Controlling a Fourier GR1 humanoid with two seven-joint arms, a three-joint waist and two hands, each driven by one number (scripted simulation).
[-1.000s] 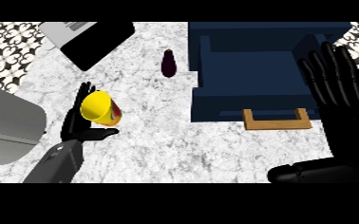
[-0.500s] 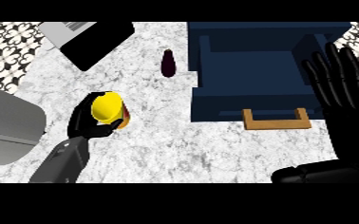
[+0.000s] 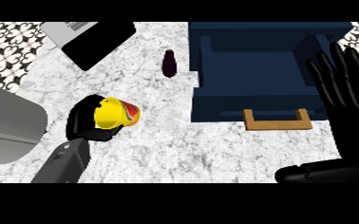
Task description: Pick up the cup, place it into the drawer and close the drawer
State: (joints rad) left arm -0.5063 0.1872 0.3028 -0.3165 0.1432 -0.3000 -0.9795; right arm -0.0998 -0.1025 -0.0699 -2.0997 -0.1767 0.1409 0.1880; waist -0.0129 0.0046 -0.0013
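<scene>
Nearest to me, my left forearm (image 3: 67, 163) comes up from the lower edge over the white marbled counter (image 3: 210, 147), and my right forearm (image 3: 319, 171) lies dark in the lower right corner.

My left hand (image 3: 85, 118) has its fingers curled round the cup (image 3: 116, 113). The cup is yellow inside with a red and green band on its outer wall, and it is tilted so that its mouth faces up toward me. It sits at the left of the counter, well apart from the drawer and not in it. I cannot tell from here whether its base touches the counter or hangs just over it.

To the far left lies a grey rounded thing (image 3: 17, 128), cut off by the edge of the view.

My right hand (image 3: 336, 90) rests at the right edge, fingers straight, spread and pointing up, holding nothing, over the drawer's right side.

The navy drawer (image 3: 256, 76) stands pulled open, with its wooden handle (image 3: 277, 119) on the front nearest me.

Farther off, left of the drawer, a small dark purple thing (image 3: 169, 62) stands on the counter, perhaps an eggplant.

In the far left corner is a black slab (image 3: 98, 42) with a grey piece (image 3: 69, 29) on it, beside patterned tiles (image 3: 17, 52).
</scene>
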